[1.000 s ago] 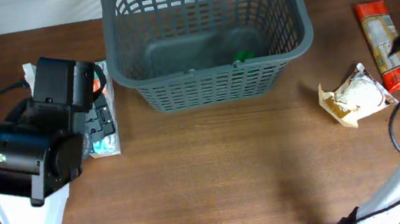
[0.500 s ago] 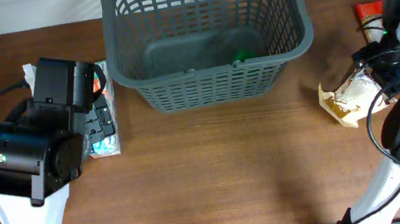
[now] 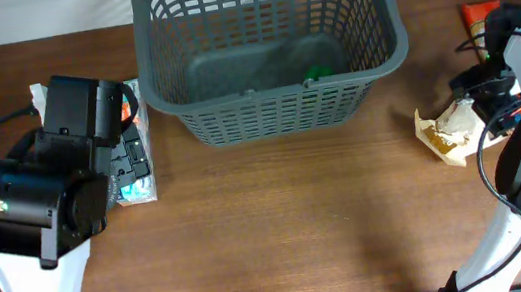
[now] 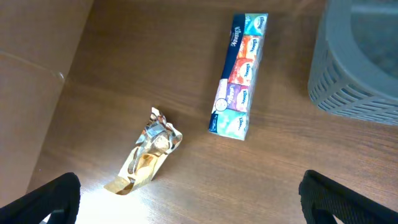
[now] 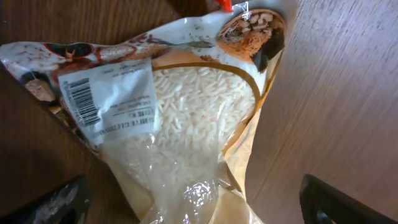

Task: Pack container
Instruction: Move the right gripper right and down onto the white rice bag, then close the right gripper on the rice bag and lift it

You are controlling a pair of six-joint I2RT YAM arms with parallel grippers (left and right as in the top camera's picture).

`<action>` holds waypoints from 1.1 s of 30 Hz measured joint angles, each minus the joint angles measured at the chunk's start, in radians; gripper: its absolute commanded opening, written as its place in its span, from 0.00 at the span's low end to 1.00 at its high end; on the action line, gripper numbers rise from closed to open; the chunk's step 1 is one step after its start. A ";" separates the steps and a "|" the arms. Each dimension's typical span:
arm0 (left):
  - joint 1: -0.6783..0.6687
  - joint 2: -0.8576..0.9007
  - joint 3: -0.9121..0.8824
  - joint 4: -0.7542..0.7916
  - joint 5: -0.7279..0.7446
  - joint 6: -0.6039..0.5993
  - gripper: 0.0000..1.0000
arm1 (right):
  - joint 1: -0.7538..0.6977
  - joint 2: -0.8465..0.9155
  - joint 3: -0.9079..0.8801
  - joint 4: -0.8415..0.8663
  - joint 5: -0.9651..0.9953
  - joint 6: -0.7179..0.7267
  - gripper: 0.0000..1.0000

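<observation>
Brown wood-grain table [image 3: 281, 224] fills the overhead view, with a white backdrop [image 3: 22, 16] along its far edge. The container [image 3: 276, 114] sits at the far centre of the table, something small and green [image 3: 317, 73] on its floor. The left gripper [image 4: 189, 199] hangs wide open and empty over bare wood, near a Kleenex tissue multipack [image 4: 239, 78] and a crumpled gold wrapper [image 4: 146, 152]. On the right, the right gripper [image 5: 199, 202] has its jaws spread wide over a bag of rice [image 5: 180, 124], gripping nothing. A red packet [image 3: 475, 15] lies just beyond.
</observation>
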 measured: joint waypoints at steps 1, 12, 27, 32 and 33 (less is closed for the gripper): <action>0.000 0.000 0.000 0.000 0.000 0.000 0.99 | 0.000 0.000 -0.010 0.006 -0.001 0.000 0.99; 0.000 0.000 0.000 0.000 0.000 0.000 0.99 | 0.000 0.000 -0.143 0.111 -0.011 -0.032 0.99; 0.000 0.000 0.000 0.000 0.000 0.000 0.99 | 0.000 0.000 -0.168 0.177 -0.024 -0.086 0.99; 0.000 0.000 0.000 0.000 0.000 0.000 0.99 | 0.000 -0.010 -0.206 0.226 -0.048 -0.087 0.99; 0.000 0.000 0.000 0.000 0.000 0.000 0.99 | 0.000 -0.012 -0.209 0.230 -0.049 -0.087 0.99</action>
